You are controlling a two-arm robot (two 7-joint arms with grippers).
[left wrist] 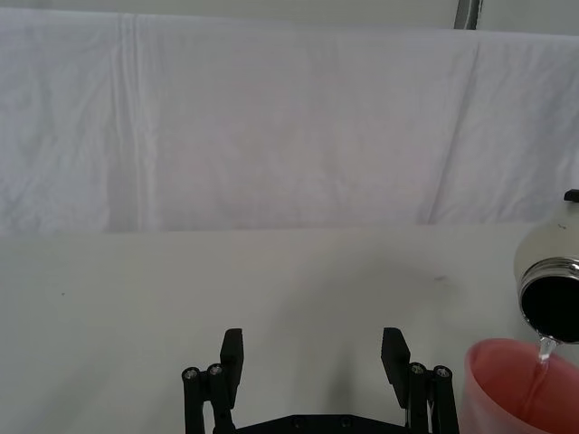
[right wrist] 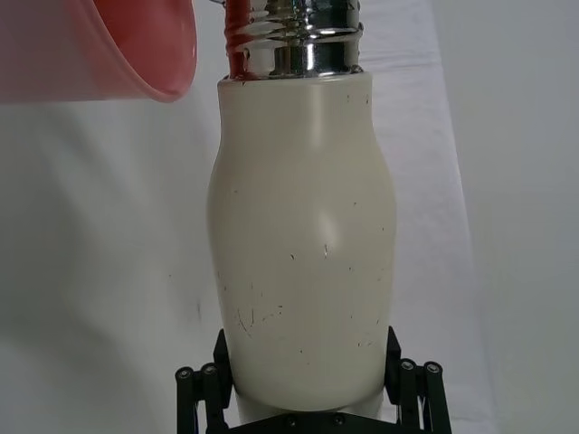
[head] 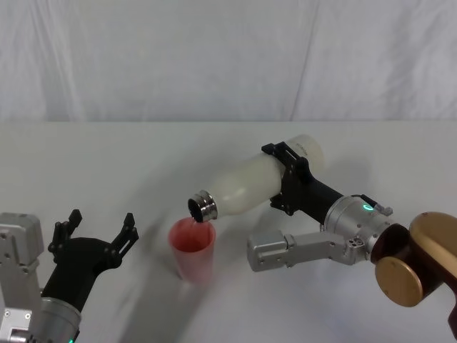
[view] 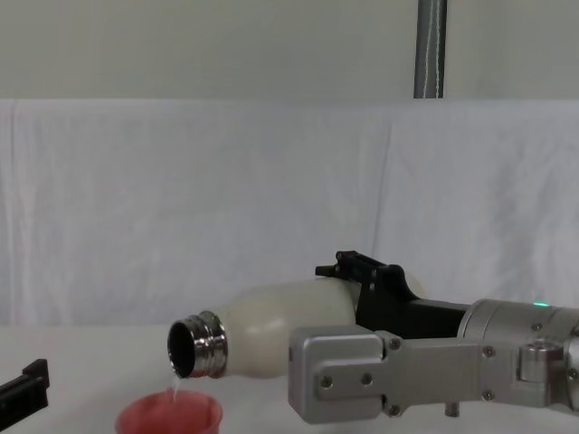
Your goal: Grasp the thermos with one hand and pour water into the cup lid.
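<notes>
— Right gripper point(head: 291, 174) first: how does it hold?
— Clamped around the lower body of the thermos point(head: 253, 181), a black finger on each side, seen close in the right wrist view point(right wrist: 303, 262). The bottle is tipped nearly flat, its steel neck just above the cup lid.
— Any water showing?
— A thin stream falls from the mouth into the pink cup lid in the left wrist view point(left wrist: 545, 346); the chest view shows it too, faintly.
— What is cut off?
— The cup lid's base drops below the chest view's edge point(view: 169, 417), and the thermos's bottom end sits behind the gripper's fingers there.
— And the left gripper point(head: 97, 227)?
— Left of the cup lid, apart from it, fingers spread wide, holding nothing.
— Room around?
— Bare white table point(head: 143, 157) behind the cup lid and off to its left, back to the white backdrop cloth point(head: 214, 57).
</notes>
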